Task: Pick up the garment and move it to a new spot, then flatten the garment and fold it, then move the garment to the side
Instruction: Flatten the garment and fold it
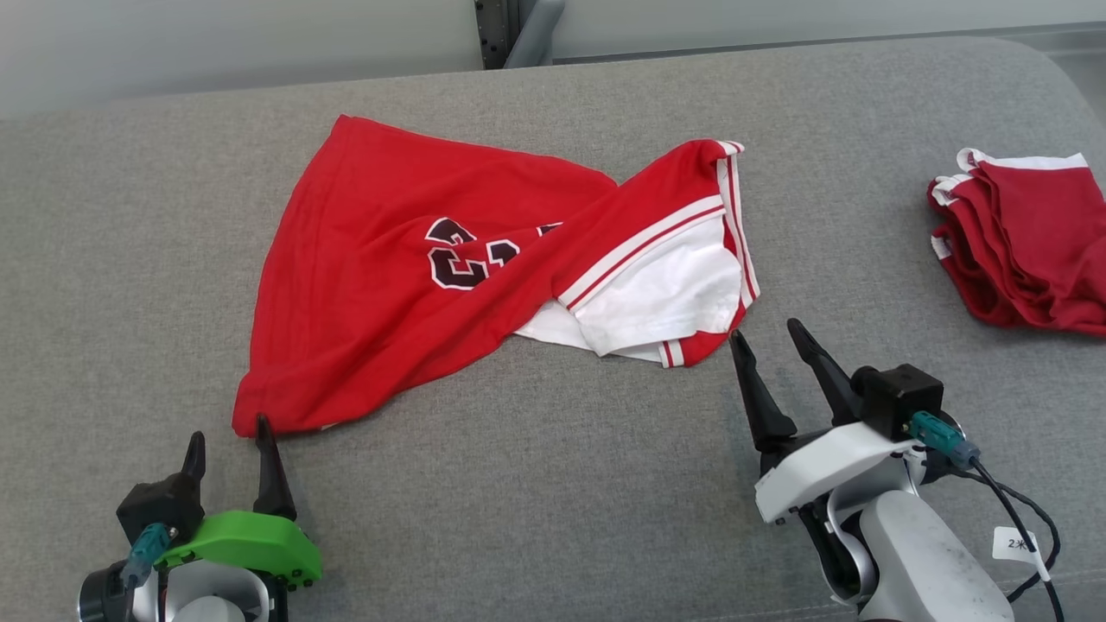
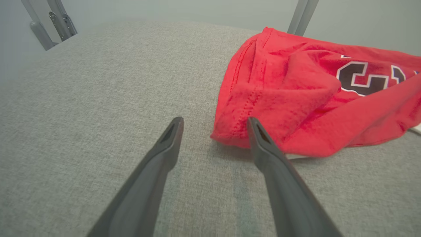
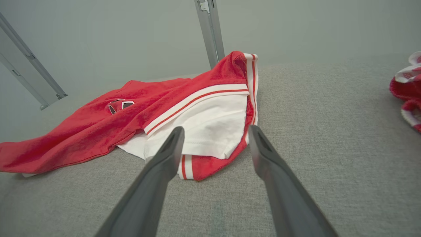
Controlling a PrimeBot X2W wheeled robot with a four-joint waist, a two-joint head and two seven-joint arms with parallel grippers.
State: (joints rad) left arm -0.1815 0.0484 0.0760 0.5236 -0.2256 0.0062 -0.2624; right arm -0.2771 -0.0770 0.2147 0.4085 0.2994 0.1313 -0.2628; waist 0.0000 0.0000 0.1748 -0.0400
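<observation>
1. Grey woven fabric covers the bench (image 1: 553,536); cloth may drag on it rather than slide.
2. Left hand (image 1: 229,429), fingers spread and holding nothing, sits at the near-left corner of the garment (image 1: 389,259), one fingertip at the hem. Closing here could catch only one layer, or miss.
3. Right hand (image 1: 765,330), likewise spread and not gripping anything, waits just beside the white-and-red sleeve end; a shallow pinch could slip.
4. Mid-bench, the red jersey lies twisted; uneven lifting would tighten that twist.
5. Far right, a pile of red clothes (image 1: 1028,250) could snag it.

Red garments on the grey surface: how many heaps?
2. A crumpled jersey lies at the centre; a folded stack sits at the right edge, partly cut off, and may hold several pieces.
</observation>
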